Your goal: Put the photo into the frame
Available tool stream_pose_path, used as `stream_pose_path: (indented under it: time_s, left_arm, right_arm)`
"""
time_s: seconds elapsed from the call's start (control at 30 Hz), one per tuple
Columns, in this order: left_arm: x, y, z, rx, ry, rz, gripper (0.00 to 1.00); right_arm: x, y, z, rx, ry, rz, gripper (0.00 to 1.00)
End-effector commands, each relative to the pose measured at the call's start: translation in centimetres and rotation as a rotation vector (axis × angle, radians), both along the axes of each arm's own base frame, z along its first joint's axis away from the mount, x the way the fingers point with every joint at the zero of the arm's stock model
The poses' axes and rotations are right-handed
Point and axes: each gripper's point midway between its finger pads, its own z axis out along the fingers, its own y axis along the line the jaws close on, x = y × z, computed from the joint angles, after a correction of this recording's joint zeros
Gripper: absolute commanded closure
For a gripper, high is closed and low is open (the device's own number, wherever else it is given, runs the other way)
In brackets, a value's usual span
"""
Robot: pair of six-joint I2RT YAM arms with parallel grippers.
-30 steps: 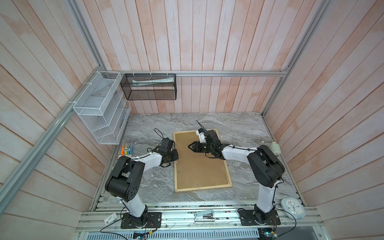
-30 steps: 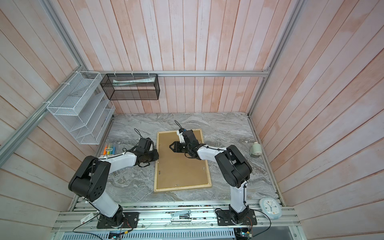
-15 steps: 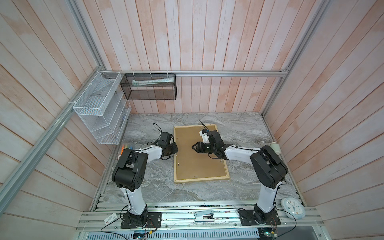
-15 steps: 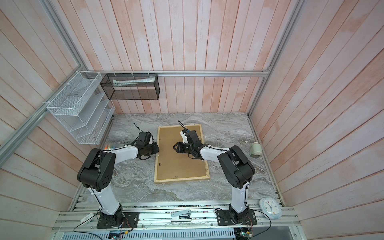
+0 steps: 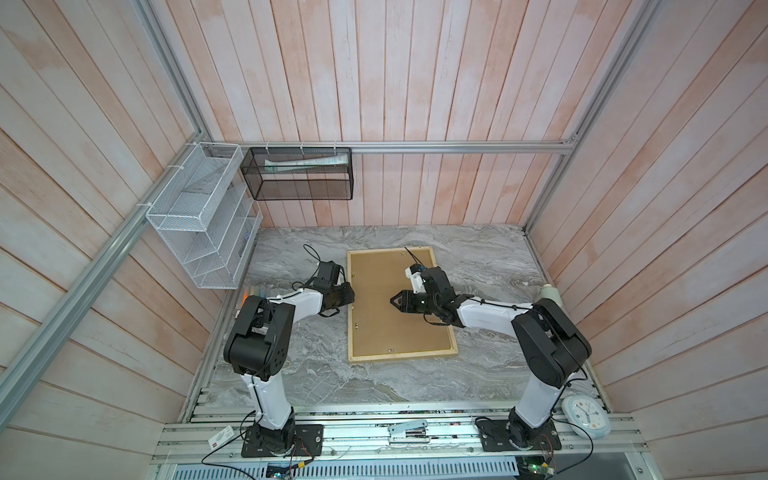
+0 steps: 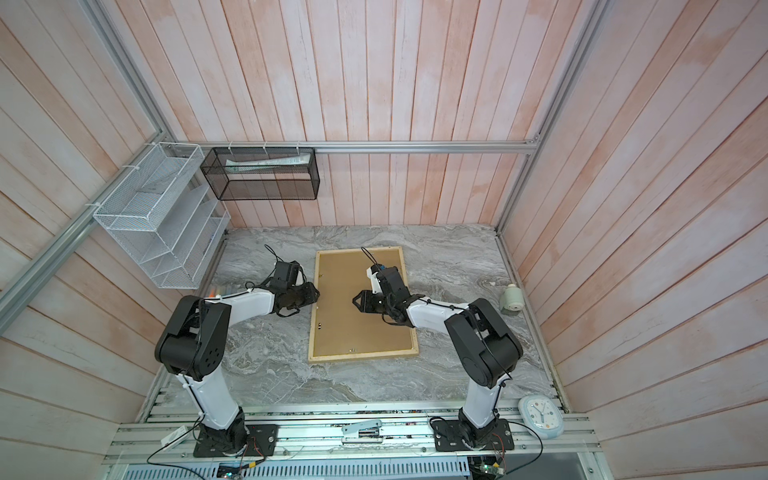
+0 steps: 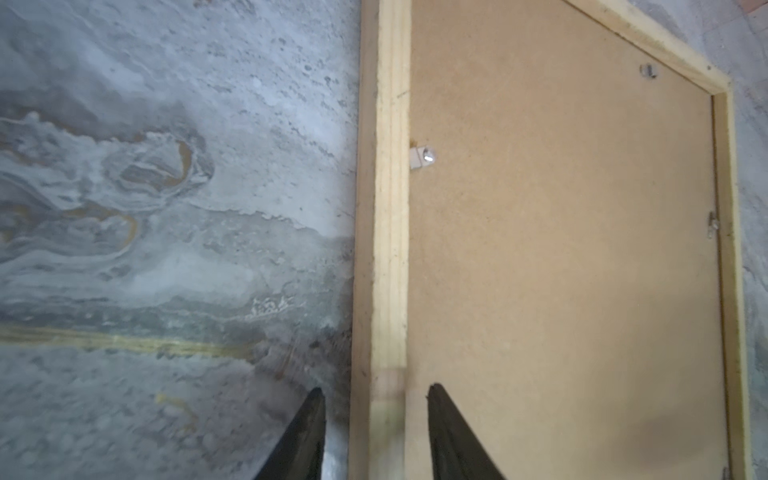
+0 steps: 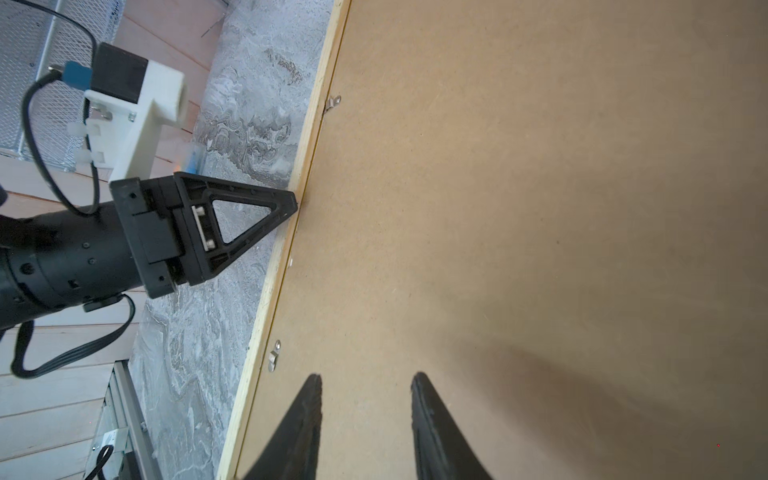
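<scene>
In the left wrist view, the left gripper [image 7: 376, 388] has its jaws partly open. One finger is over the worktop [image 7: 166, 249] and one over the brown backing board [image 7: 561, 249], straddling a pale wooden strip of the frame [image 7: 390, 208] with a gap on each side. They hold nothing. Farther along that strip, a small metal clip [image 7: 422, 157] sits at the board's edge.

The right wrist view adds the left gripper's tip seen from the side, down at the frame's strip. It also shows the right gripper [image 8: 366, 377] over the board, its jaws partly open and empty.

Only the top views show the whole layout: the frame lies flat, back up, in the middle of the worktop, and the board fills it. Each arm rises from its base on the front rail, bends at a black elbow and stretches its white forearm low and inward. The left arm ends at the frame's left edge and the right arm over the board's middle. Where the photo is cannot be told. On the walls beyond hang a white wire rack [image 5: 199, 220] and a black mesh basket [image 5: 299, 178].
</scene>
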Motion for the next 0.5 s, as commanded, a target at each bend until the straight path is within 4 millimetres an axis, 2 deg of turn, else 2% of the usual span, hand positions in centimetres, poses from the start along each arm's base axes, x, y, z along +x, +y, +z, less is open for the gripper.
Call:
stream_pose_path:
  time_s: [0.0, 0.23, 0.47]
  left_arm:
    - [-1.8, 0.7, 1.5, 0.002, -0.015, 0.030, 0.56]
    - [-7.4, 1.0, 2.2, 0.045, 0.012, 0.054, 0.55]
    - [-12.8, 0.7, 2.2, 0.071, 0.037, 0.075, 0.54]
  right_arm:
    - [-0.8, -0.5, 0.4, 0.006, -0.011, -0.004, 0.63]
    - [-3.2, -1.0, -0.1, -0.005, 0.007, 0.025, 0.64]
    - [-4.4, -1.7, -0.7, -0.045, 0.024, 0.049, 0.64]
